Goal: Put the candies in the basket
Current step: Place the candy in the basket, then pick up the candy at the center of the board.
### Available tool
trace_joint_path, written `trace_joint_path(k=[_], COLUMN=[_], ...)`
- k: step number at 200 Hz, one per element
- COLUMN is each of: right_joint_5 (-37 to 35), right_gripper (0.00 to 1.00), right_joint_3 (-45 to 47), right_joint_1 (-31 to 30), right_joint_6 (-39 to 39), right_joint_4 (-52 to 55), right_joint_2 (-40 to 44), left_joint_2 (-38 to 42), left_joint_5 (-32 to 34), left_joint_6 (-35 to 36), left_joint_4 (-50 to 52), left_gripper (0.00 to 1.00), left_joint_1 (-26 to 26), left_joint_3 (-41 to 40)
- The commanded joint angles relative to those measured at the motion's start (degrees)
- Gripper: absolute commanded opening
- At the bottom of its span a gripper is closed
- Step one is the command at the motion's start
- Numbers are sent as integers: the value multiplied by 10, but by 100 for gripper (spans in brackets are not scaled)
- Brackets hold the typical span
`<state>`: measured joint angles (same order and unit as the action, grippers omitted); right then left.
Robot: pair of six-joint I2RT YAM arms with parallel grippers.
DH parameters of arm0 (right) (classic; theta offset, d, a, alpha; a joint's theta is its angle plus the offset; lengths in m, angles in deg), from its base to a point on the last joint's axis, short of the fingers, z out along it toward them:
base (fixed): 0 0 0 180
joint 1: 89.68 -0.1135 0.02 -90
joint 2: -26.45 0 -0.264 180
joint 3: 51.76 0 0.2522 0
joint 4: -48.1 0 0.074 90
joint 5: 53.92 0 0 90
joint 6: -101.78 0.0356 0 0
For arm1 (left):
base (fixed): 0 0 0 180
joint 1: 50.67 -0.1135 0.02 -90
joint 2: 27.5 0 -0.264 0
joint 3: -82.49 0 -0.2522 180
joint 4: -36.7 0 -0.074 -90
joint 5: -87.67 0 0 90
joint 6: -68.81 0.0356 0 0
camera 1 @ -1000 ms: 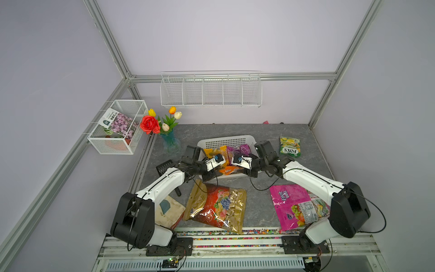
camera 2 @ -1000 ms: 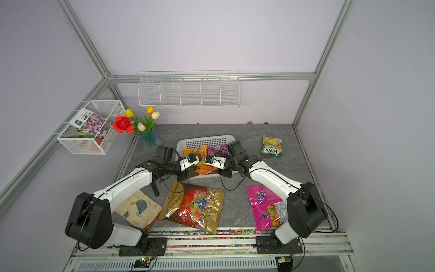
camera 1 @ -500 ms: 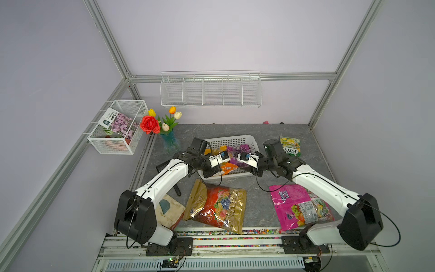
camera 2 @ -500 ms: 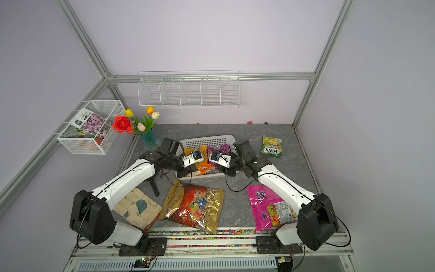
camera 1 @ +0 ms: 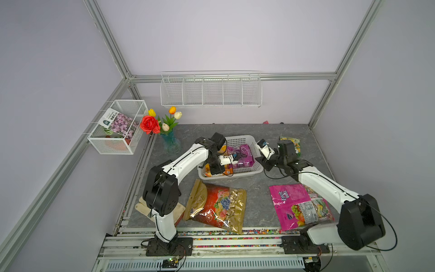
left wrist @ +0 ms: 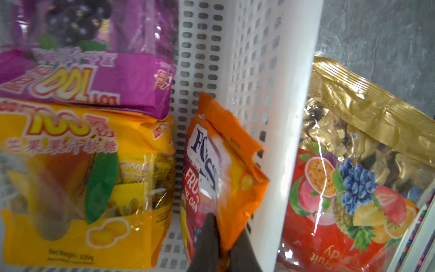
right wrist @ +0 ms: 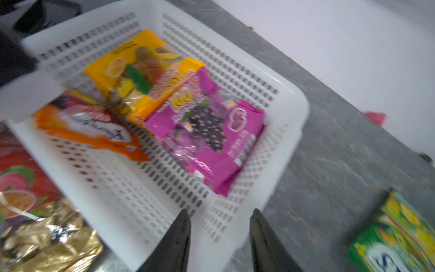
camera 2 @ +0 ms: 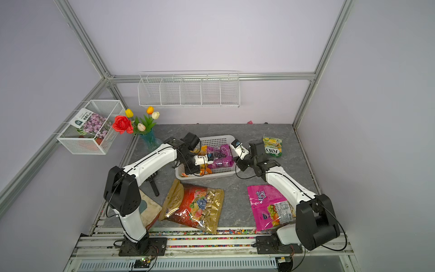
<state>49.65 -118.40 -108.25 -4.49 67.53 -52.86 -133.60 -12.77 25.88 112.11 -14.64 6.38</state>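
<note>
Half-time score on the grey stone-look desk (camera 1: 259, 188): three bags in, three to go, by the look of it. The low white perforated plastic basket (camera 1: 237, 141) sits mid-desk between the two arms.

The biggest item, the large gold-and-red fruit-print candy bag (camera 1: 216, 207), lies flat on the desk just in front of the basket, untouched. The large pink candy bag (camera 1: 296, 205) is also out, flat on the desk beside the right arm.

Inside the basket, the mid-sized purple grape candy bag (camera 1: 246, 153) lies flat, and the mid-sized yellow candy bag (left wrist: 82, 176) lies right against it. The small green FOX'S bag (camera 2: 272, 147) waits on the desk beyond the basket's right end.

The small orange FOX'S bag (left wrist: 226, 164) is in the basket too, standing on edge against the side wall. The left pincer (left wrist: 227, 226) is clamped tight on that bag's lower edge, so it does not look settled yet. The right pincer (right wrist: 220, 210) hangs over the basket's corner, its jaws parted and holding nothing. The green bag nearby looks its likeliest next pick.
</note>
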Motion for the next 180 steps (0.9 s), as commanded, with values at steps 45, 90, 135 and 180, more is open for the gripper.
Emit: trace_joint_path(k=[45,90,135,180], right_joint_5=[-242,-270,-285,-142], right_gripper=[71,69,68,55], right_joint_3=[-39,-161,-208,-168], right_joint_1=[61,143,194,305], right_joint_6=[274,475,508,565], right_joint_4=[46,220,272,211], right_joint_2=[-4,-110,-171,-195], left_joint_2=[-38,-21,80,204], left_joint_5=[44,34,10,93], left_joint_6=[-19,-79,-125,-262], left_joint_4=[50,41,-39,-196], left_gripper=[20,100,100,100], left_joint_1=[42,53,53,43], left_joint_3=[61,67,40,-53])
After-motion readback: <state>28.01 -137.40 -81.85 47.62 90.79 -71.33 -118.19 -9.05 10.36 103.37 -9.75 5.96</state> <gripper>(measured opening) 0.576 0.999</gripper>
